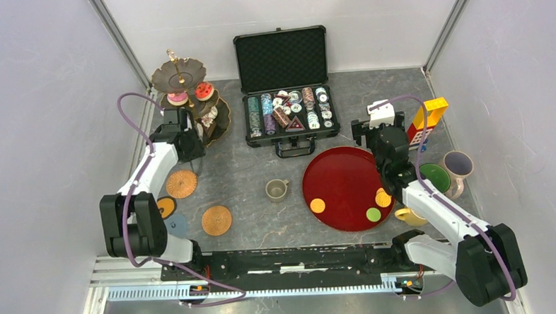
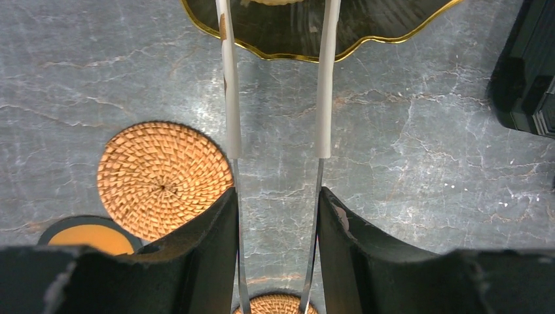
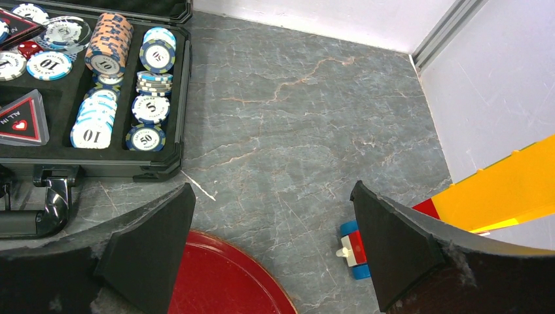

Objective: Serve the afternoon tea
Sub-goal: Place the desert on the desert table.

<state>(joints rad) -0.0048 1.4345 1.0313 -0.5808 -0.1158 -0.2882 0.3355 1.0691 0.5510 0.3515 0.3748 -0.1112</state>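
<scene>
Tongs [image 2: 230, 98] are clamped in the left gripper [image 2: 278, 196]. The jaws are part-closed on the two blades and hold nothing else. The long axis of the tongs runs 6 to 12 o'clock in the left wrist view, aimed square at the gold rim of the stand [image 2: 288, 36]. The blades cross that rim and leave the frame, so the tips are hidden and I cannot tell whether a sweet sits between them. A coaster [image 2: 163, 176] lies flat on the table at 9 o'clock of the blades.

In the top view the stand is at 12 o'clock of the left gripper, just beside it, with donuts [image 1: 178, 98] on it. Loose rounds [image 1: 318, 205] lie on the tray [image 1: 339, 172], at 4 o'clock from the left gripper and well apart.

The right gripper [image 3: 271, 190] is wide open and empty. It hovers over the table between the case [image 3: 98, 160] and the blocks [image 3: 504, 190], with the tray rim at its 6 o'clock, well below the fingers.

Judgement:
- The left arm is nearer the stand. The right arm is nearer the tray and the mugs [image 1: 435, 176].
- The coming move turns on the tongs-to-tier line. The axis points at the stand, so placing or picking there needs only a straight advance.
- Fetching a round would mean swinging the tongs to 4 o'clock.
</scene>
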